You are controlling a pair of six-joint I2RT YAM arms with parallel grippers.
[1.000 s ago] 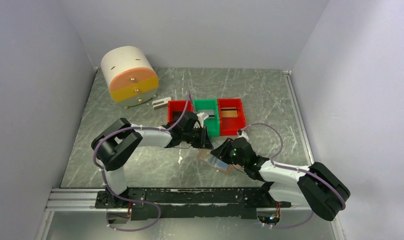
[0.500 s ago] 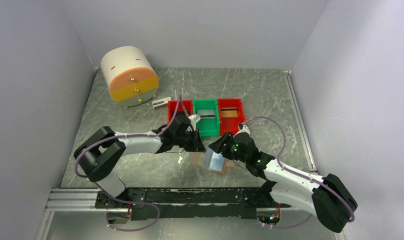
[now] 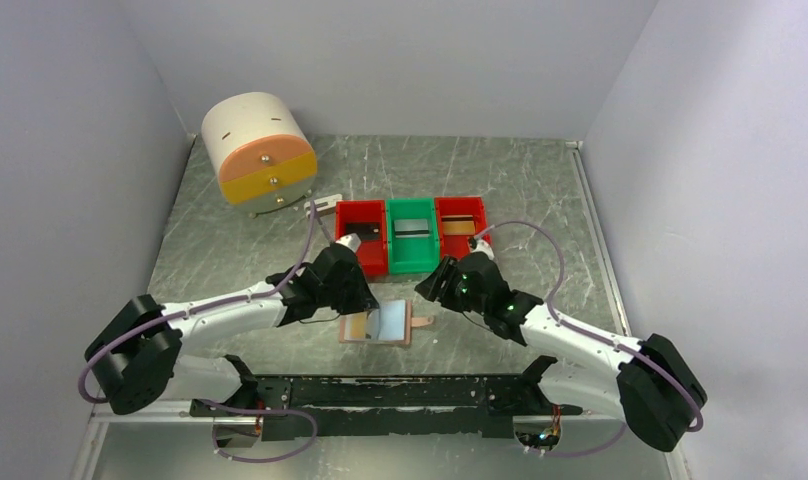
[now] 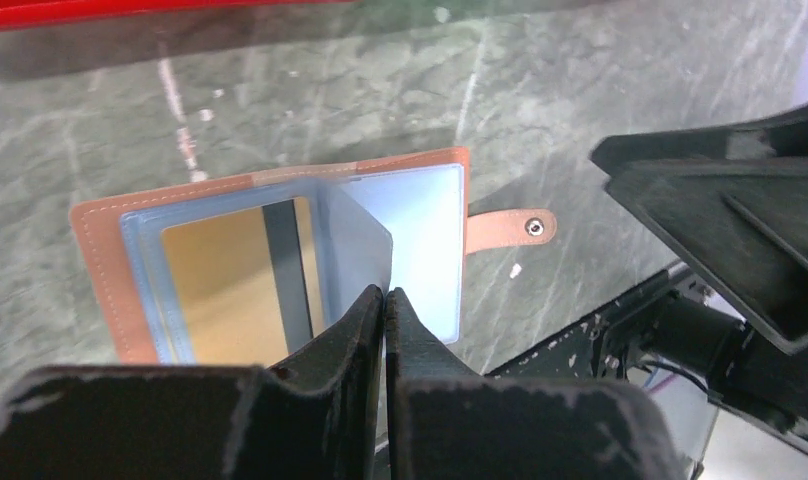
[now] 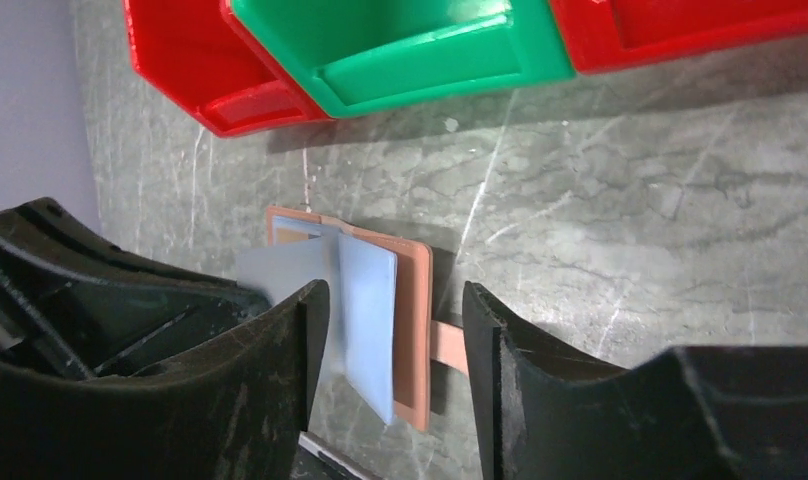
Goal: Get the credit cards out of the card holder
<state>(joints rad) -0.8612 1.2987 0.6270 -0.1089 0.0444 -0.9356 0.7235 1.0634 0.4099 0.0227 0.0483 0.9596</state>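
Your left claw (image 4: 384, 293) is pinching the card holder's (image 4: 95, 260) pocket leaf (image 4: 358, 240) upright, baring a gold-brown card (image 4: 220, 270), while your right claw (image 5: 395, 300) is waiting released.

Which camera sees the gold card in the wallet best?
Left wrist: the gold card sits close up in the open wallet. The top view shows a tiny gold patch; the right wrist view barely shows it.
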